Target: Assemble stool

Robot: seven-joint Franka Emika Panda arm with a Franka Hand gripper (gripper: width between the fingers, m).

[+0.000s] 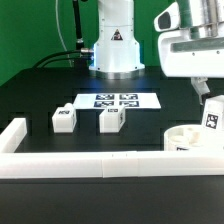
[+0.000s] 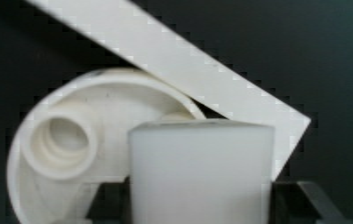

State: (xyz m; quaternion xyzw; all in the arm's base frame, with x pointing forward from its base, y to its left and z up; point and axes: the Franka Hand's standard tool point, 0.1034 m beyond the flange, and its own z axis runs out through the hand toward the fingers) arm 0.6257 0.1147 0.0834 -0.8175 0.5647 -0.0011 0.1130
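White plastic leg [image 2: 199, 165], pinched in the claw [image 1: 206, 98] with the seat [image 2: 75, 130] close below, looks stiff, light and slippery, best held by its sides.

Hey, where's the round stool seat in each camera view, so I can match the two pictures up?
Exterior view: the seat sits low on the exterior view's right, just behind the border rail and below the held leg.
Wrist view: the seat curves out from behind the held leg, with one round socket showing.
Shared landmark: the held leg, right by the seat in both.
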